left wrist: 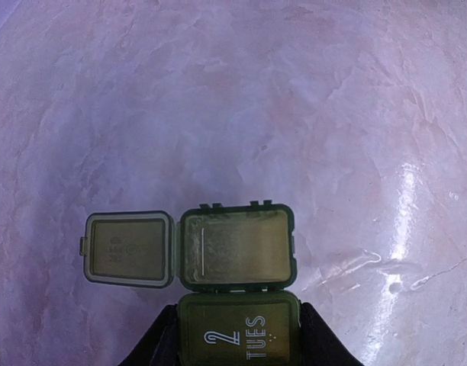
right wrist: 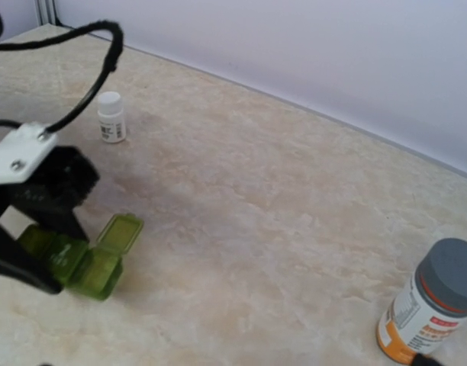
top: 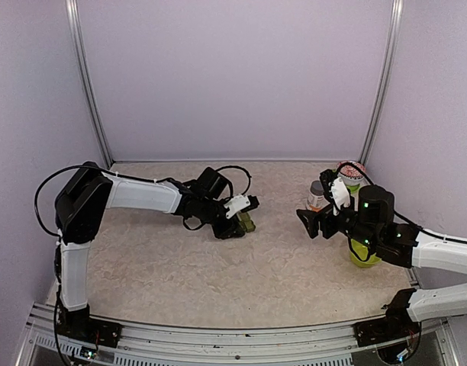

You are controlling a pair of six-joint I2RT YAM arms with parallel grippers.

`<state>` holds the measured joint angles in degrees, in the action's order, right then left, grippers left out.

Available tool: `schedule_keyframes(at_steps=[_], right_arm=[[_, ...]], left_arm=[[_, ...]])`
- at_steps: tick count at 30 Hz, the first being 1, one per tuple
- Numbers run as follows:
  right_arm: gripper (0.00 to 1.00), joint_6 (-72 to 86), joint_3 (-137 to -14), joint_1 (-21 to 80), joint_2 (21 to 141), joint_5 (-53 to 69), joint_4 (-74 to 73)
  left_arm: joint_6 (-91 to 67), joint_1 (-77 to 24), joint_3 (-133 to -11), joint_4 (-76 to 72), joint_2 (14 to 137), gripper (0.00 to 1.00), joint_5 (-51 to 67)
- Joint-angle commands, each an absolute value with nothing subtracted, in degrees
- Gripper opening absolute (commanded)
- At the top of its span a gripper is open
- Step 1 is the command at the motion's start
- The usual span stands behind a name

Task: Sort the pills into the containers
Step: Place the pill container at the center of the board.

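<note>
A green pill box point(left wrist: 233, 252) lies on the table. Its compartment marked "2 TUES" point(left wrist: 237, 332) has its lid down and sits between the jaws of my left gripper point(left wrist: 239, 339), which is shut on it. The neighbouring compartment is open and empty, with its lid point(left wrist: 129, 248) flipped out to the left. From above, the pill box point(top: 246, 223) is at mid-table under the left gripper point(top: 241, 219). My right gripper point(top: 308, 223) hovers open to the right of it, holding nothing. No pills are in view.
An orange bottle with a grey cap point(top: 316, 196) point(right wrist: 432, 301) stands beside the right gripper. Behind it is a jar with a red-and-white lid point(top: 351, 174). A yellow-green container point(top: 363, 255) sits partly under the right arm. A small white bottle point(right wrist: 111, 117) stands beyond the left gripper.
</note>
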<state>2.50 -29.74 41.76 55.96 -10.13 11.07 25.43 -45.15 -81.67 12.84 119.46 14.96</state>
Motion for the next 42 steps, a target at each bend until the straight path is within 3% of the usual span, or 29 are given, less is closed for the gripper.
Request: schedule_keyframes(at_steps=[1,13,16,24,29,42], right_arm=[[1.00,2.9,-28.9,41.1,55.1,-10.0,12.7],[1.00,2.8,-28.7,40.8,56.0,-9.4,13.5],[1.00,2.8,-28.7,40.7,56.0,-9.4,13.6],[1.00,2.7,-28.8,40.5,56.3,-8.9,13.8],[1.00,2.7,-28.7,40.5,56.2,-8.8,13.9],[1.00,3.1,-28.4,40.4,56.0,-8.5,13.9]], left_arm=[[27.4,-44.7,-84.7,11.7,122.2,0.13,15.6],[28.4,-44.1,-86.9,12.4,125.9,0.18,15.8],[28.4,-44.0,-86.6,12.3,125.9,0.24,15.5],[27.7,-43.8,-84.6,11.4,124.7,0.53,13.7],[27.2,-43.6,-82.5,10.5,123.5,0.64,12.4],[25.2,-42.5,-79.1,9.2,120.1,0.72,6.9]])
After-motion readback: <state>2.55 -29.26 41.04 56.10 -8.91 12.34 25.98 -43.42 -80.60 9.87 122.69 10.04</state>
